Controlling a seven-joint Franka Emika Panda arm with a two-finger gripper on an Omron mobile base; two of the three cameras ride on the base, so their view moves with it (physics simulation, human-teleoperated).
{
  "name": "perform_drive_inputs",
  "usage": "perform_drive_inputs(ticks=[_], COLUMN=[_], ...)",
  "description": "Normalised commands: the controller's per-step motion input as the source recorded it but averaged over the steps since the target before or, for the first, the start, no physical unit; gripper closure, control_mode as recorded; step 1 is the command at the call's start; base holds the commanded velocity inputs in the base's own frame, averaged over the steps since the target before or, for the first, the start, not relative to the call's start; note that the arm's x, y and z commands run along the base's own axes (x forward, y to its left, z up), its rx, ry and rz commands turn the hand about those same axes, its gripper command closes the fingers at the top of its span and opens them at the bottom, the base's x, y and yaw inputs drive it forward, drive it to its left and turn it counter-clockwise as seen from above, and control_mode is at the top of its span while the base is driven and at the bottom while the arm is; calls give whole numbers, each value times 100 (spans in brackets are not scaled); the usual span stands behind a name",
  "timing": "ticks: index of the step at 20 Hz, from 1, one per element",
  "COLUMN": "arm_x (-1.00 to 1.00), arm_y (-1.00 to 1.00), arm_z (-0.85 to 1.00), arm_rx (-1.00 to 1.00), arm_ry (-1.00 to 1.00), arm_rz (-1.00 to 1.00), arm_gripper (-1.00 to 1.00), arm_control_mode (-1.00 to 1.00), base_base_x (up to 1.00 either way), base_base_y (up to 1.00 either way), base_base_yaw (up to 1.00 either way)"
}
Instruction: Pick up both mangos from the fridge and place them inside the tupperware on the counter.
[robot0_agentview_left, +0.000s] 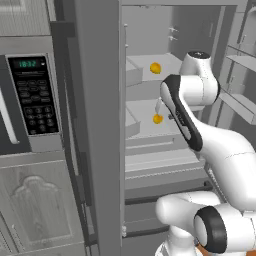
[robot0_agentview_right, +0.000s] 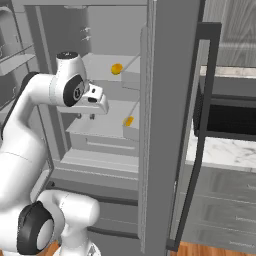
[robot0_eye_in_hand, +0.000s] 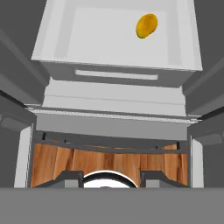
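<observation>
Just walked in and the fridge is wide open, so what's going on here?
The white robot arm is reaching into the open fridge with its claw open and empty. Both mangos are still inside: one mango on the upper shelf, the other mango on the shelf below, near the claw. Neither has been picked up yet.

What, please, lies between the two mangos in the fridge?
In the left base view, the upper shelf's front edge separates the upper mango from the lower mango.
</observation>
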Motion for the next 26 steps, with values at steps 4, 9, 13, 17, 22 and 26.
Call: perform_drive_inputs(ticks=[4,9,13,17,22,26], arm_x=[-6,-24,-1,0,3,26], arm_y=[0,0,0,0,0,0], arm_z=[0,28,57,51,39,22], arm_rx=[0,-1,0,0,0,4], arm_ry=[-4,-45,-39,-24,-11,0], arm_rz=[-1,-1,-1,-4,-5,-10], arm_gripper=[-100,-100,-100,-100,-100,-100], arm_control_mode=[-100,-100,-100,-100,-100,-100], base_base_x=[0,0,0,0,0,0], base_base_y=[0,0,0,0,0,0], base_base_yaw=[0,0,0,0,0,0])
